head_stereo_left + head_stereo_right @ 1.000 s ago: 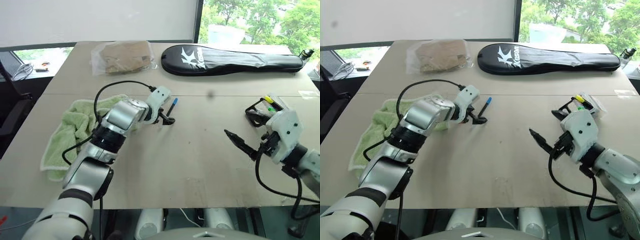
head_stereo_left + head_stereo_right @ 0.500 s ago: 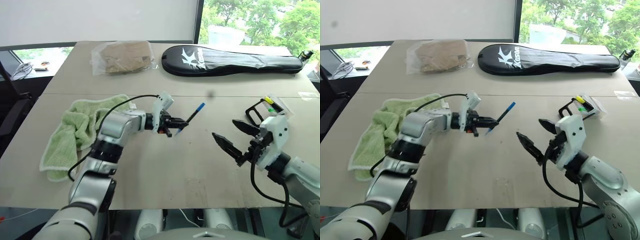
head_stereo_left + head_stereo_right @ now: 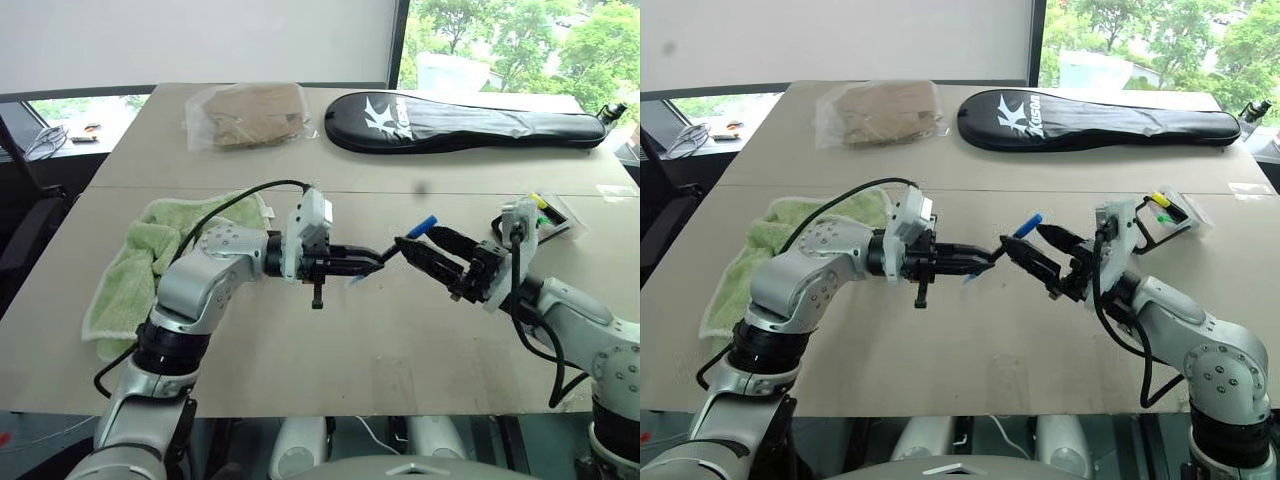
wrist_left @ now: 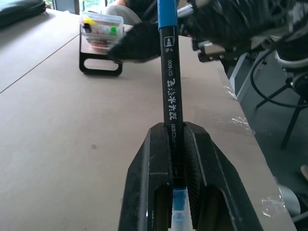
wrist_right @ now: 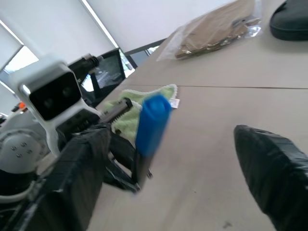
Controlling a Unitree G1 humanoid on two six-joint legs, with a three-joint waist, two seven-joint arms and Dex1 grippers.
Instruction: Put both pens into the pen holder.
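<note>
My left gripper [image 3: 372,260] is shut on the lower end of a pen [image 4: 171,86] with a dark printed barrel and a blue cap [image 3: 424,225], held slanting above the table's middle. Around that cap stands my right gripper [image 3: 1023,237], open, with one finger [image 5: 269,168] on each side and a gap between them and the cap [image 5: 153,120]. The pen holder [image 3: 540,212], a small black wire stand with a clear compartment and yellow-green bits, stands on the table behind my right wrist and appears in the left wrist view past the pen [image 4: 101,33].
A crumpled green towel [image 3: 150,255] lies at the table's left. At the far side lie a clear plastic bag with brown contents [image 3: 245,112] and a long black racket case [image 3: 465,120]. The table's right edge is close behind my right arm.
My left gripper closed on the pen on the table, lifted it and carried it toward the right. My right gripper rolled and moved left until its fingers flank the blue cap.
</note>
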